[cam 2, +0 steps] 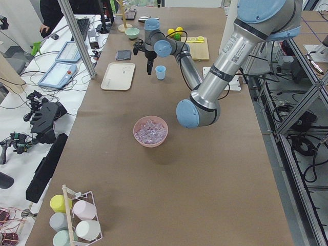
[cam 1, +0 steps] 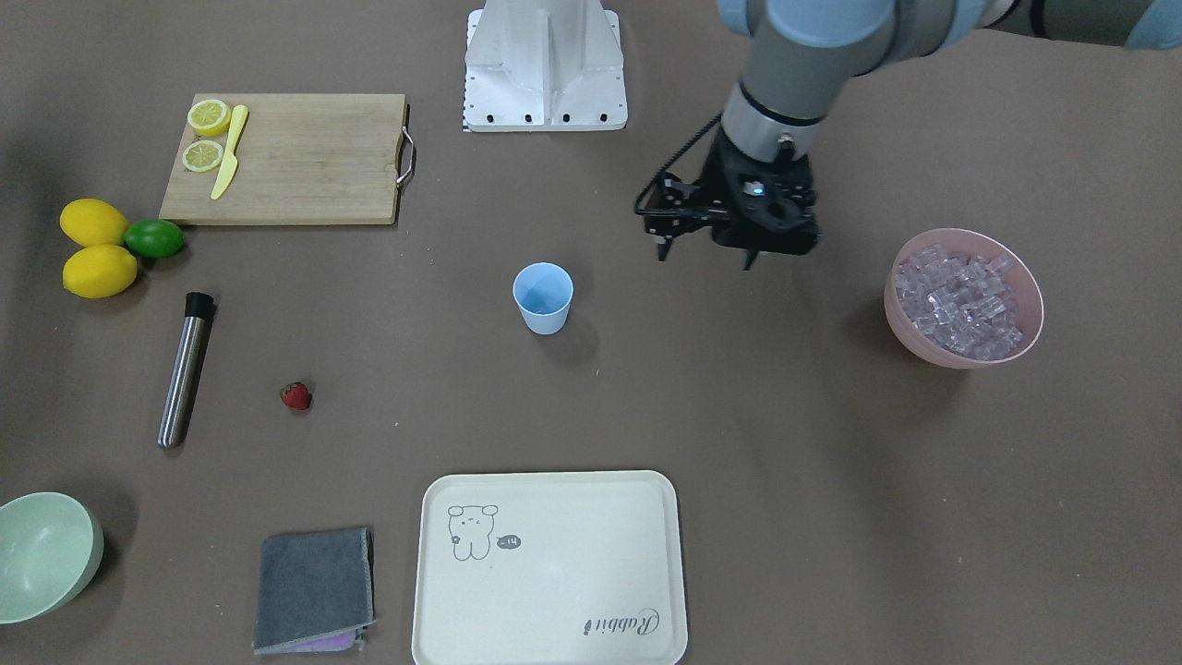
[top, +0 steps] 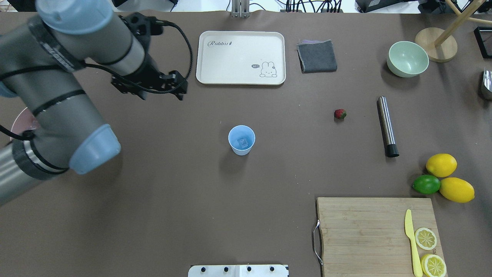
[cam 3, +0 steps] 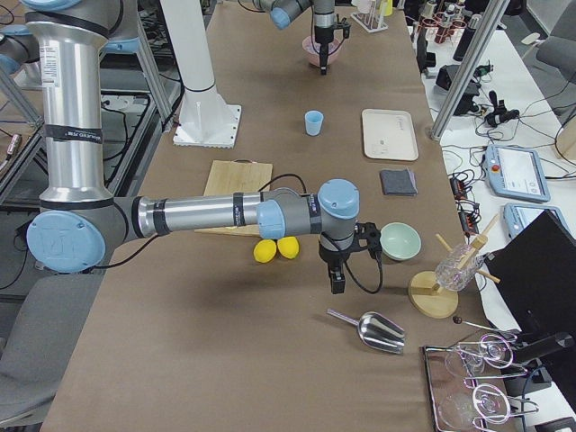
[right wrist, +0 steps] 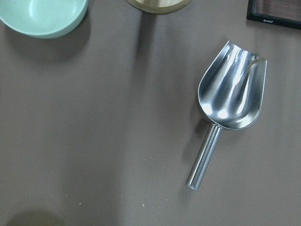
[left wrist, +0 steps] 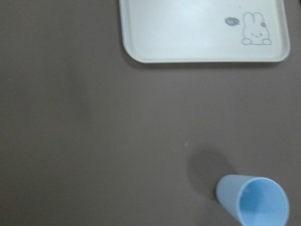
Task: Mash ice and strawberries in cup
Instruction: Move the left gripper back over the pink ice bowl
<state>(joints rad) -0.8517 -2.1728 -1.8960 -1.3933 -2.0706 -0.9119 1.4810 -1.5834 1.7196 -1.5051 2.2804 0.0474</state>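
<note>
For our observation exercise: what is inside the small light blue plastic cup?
The small light blue plastic cup holds one clear ice cube on its bottom; nothing covers it.

- The front-facing camera sat across the brown tabletop (cam 1: 739, 443) and looked steeply down, with the white robot base (cam 1: 545, 69) at its top edge.
- The overhead camera looked nearly straight down on the tabletop. Both wide views shared the small light blue plastic cup (top: 241, 140) and the cream rectangular tray (top: 241, 57).
- The two side cameras looked along the tabletop from opposite ends, far back, and both caught the cup.
- The left wrist camera pointed straight down, close over the cup and one end of the tray.
- The right wrist camera pointed down, close over a shiny steel scoop (right wrist: 225, 108) and a pale green bowl (right wrist: 42, 19), both also seen from the right end.
</note>
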